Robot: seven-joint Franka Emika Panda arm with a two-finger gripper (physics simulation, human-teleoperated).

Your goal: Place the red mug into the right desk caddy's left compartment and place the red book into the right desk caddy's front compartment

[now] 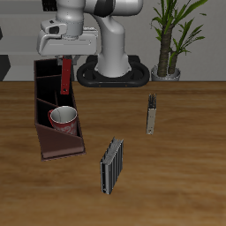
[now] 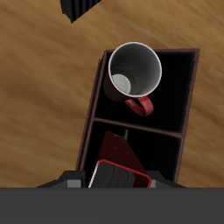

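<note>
A wooden table (image 1: 177,177) fills the scene, with the robot's white base (image 1: 113,62) and a potted plant (image 1: 169,40) at its back edge against a grey wall. The right desk caddy (image 1: 44,101), a long dark maroon organiser with inner dividers, lies along one side of the table, its sloped low end toward the front edge. The red mug (image 1: 64,119) stands upright inside the squarish left compartment (image 2: 179,87); the wrist view shows its pale grey inside, with the red loop handle turned toward the divider that separates it from the next section. The gripper (image 1: 65,78) hangs above the caddy, farther back than the mug, clamped on the red book (image 1: 66,79), which it holds upright on edge with the lower part hanging over a caddy section. In the wrist view the book's dark-red cover and white page edge sit just beneath the camera, over the section beside the mug's. A grey striped book (image 1: 110,165) stands near the front edge, and a small slim beige-spined book (image 1: 152,114) stands well apart toward the middle of the table.
</note>
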